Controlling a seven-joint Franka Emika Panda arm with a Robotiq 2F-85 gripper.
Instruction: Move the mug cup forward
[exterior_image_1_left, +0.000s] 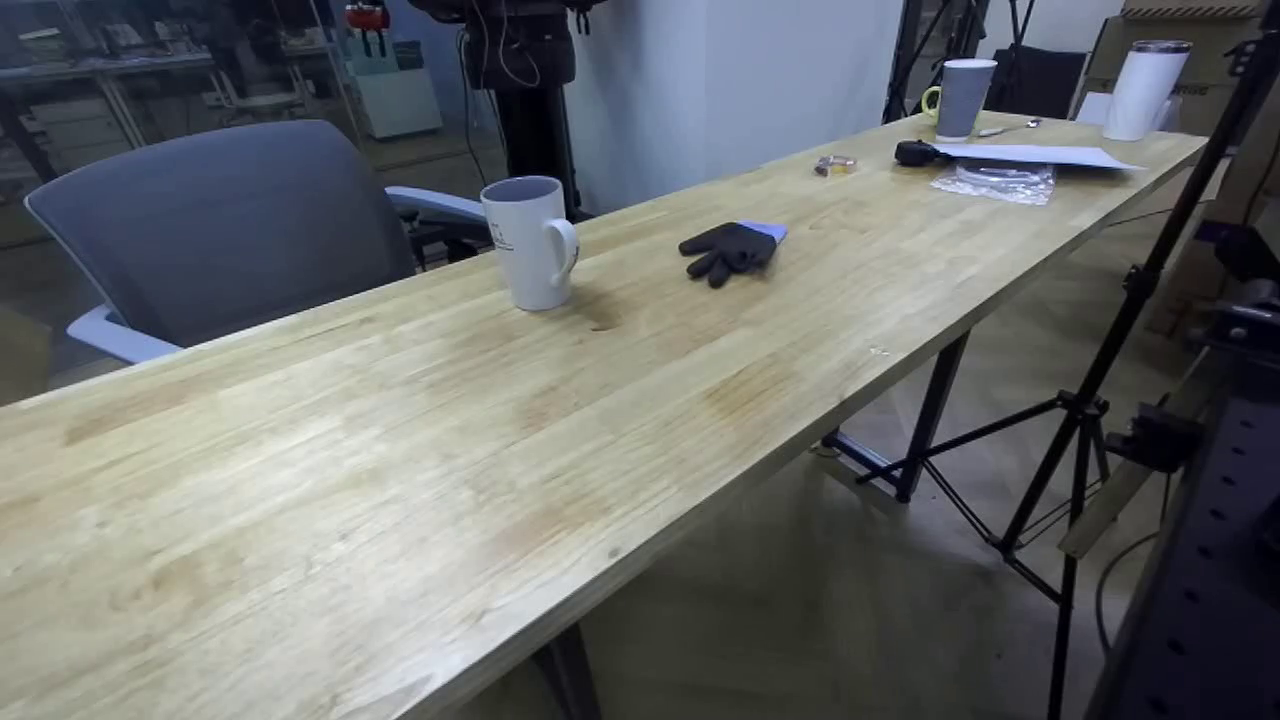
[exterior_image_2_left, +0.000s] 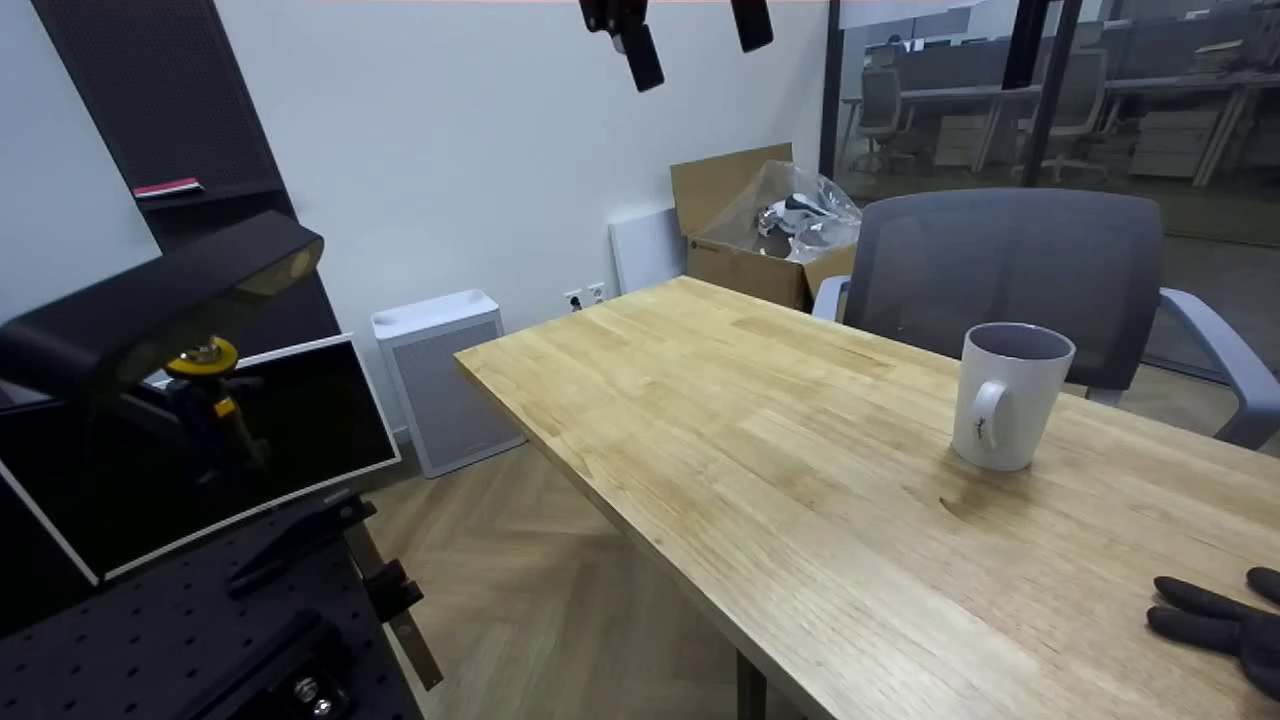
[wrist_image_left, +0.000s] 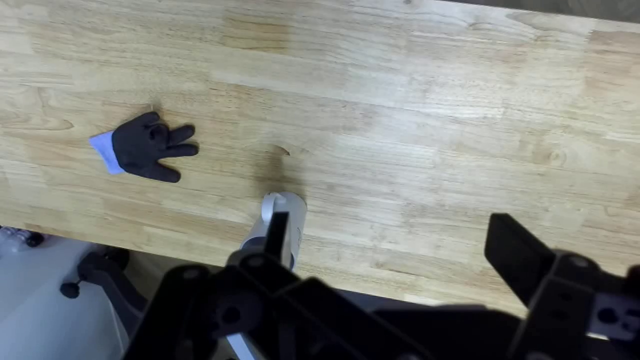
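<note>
Mug (exterior_image_2_left: 1015, 400), white, upright on table (exterior_image_2_left: 700, 460), right of centre in an exterior view; gripper (exterior_image_2_left: 698, 58), at that frame's top edge, jaws spread, empty — grasp and forward move both seemingly outstanding.

Smooth wooden table (exterior_image_1_left: 400, 470), smooth ceramic-looking mug (exterior_image_2_left: 1026, 400), matt cloth glove (wrist_image_left: 137, 147), crinkled plastic bag (exterior_image_1_left: 1000, 185)

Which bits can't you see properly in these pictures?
The inside bottom of the mug: hidden by its own near wall in both exterior views.
The writing on the mug: too small and blurry to read in an exterior view.
The rim of the mug: partly covered by the pincer in the wrist view.
Part of the black glove: cut off by the right edge in an exterior view.
</note>
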